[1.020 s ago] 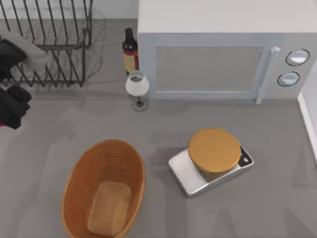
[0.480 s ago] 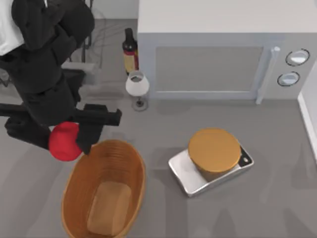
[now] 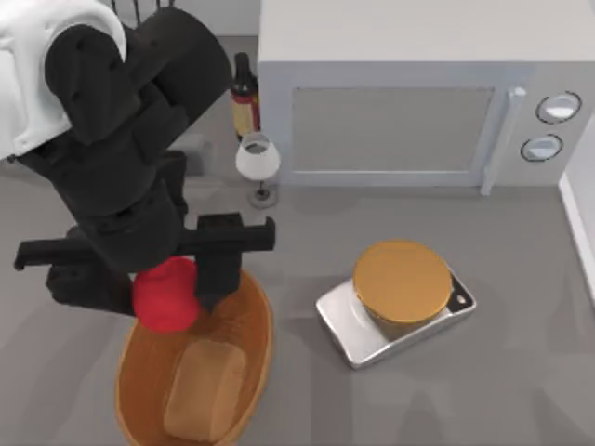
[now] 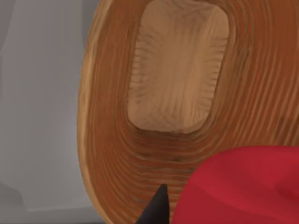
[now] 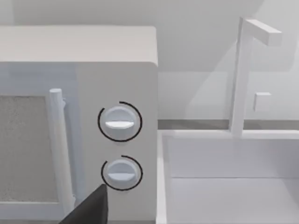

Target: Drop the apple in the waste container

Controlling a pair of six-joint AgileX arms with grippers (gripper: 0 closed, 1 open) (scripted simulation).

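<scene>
The red apple [image 3: 166, 295] hangs over the far end of the waste container [image 3: 249, 346], an oval orange-brown woven basket at the front left of the table. My left gripper [image 3: 168, 292] is shut on the apple, its black fingers on either side of it. In the left wrist view the apple [image 4: 250, 186] sits close up above the basket's sloping wall [image 4: 105, 116] and tan bottom [image 4: 180, 70], with a black fingertip [image 4: 157, 209] beside it. A dark part of my right gripper [image 5: 88, 207] shows near the microwave's knobs, at the right of the table.
A white microwave [image 3: 400, 121] stands along the back. In front of it lies a silver scale with a round orange top [image 3: 402, 279]. A dark bottle [image 3: 244, 93] and a white goblet [image 3: 257, 160] stand behind the basket. A white basin [image 5: 229, 186] lies beside the microwave.
My left arm has swung in from the left edge, carrying the apple to the right and toward the front, from beside the basket's far-left rim to above its far end.
</scene>
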